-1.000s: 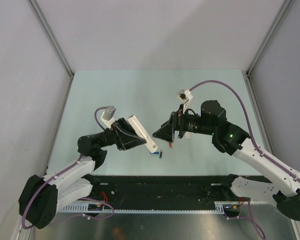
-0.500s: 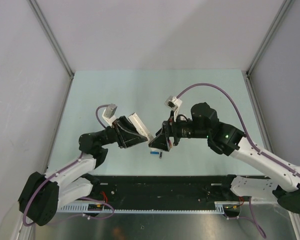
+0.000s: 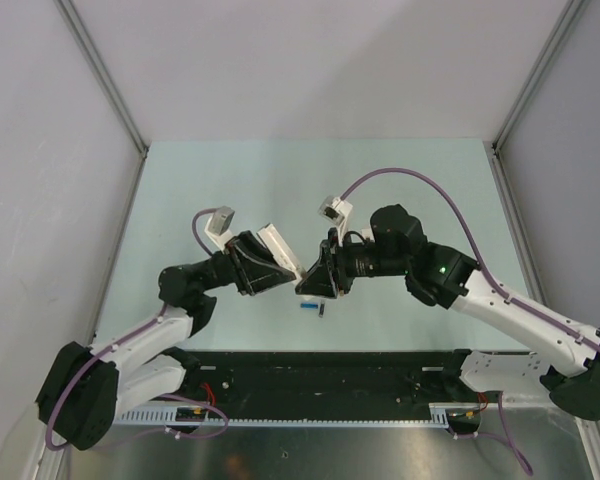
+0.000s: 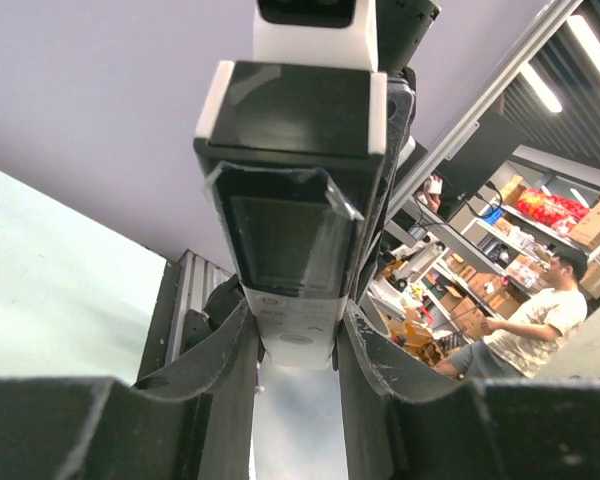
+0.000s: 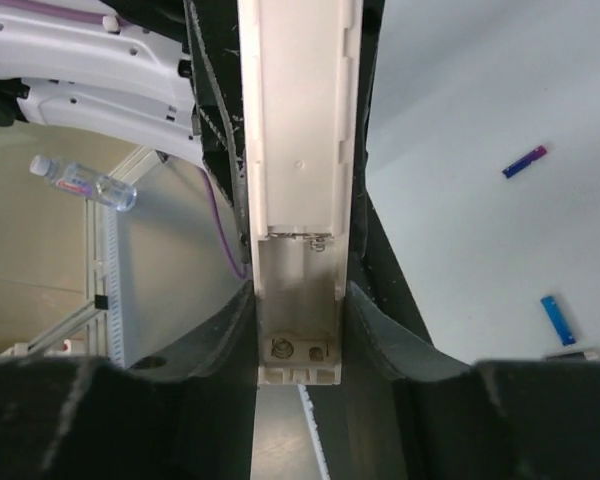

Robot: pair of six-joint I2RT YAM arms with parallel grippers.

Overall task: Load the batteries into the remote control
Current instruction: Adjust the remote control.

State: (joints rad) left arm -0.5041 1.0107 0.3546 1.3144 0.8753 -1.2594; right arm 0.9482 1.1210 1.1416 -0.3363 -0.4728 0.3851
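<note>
Showing from the overhead view, two arms are meeting over a pale green table [image 3: 230, 180]: at frame centre the left gripper [image 3: 283, 264] is clasping the remote control [image 3: 273, 240], a white bar slanting from upper left to lower right above the surface, while the right gripper [image 3: 306, 281] is coming in on the bar's lower end. Two batteries [image 3: 308, 306] are lying loose on the table just below that meeting point. Looking through the left wrist camera, the left gripper [image 4: 295, 325] is squeezing the remote control [image 4: 292, 260] at the centre of the frame, its fingers [image 4: 220, 350] pressing both long edges. Looking through the right wrist camera, the right gripper [image 5: 298, 330] is hugging the remote control [image 5: 298, 120], its fingers [image 5: 380, 330] appearing to touch both sides, so it seems to be gripping the bar too. The battery compartment [image 5: 296, 285] is standing open and empty, and batteries [image 5: 557, 319] are resting on the table at the right of the frame. Judging by this, loading has not begun: every visible cell is waiting to be picked up and inserted. Compared with a second ago, the right arm has shifted slightly left from close by to reach the bar, and its jaws have been narrowing.
</note>
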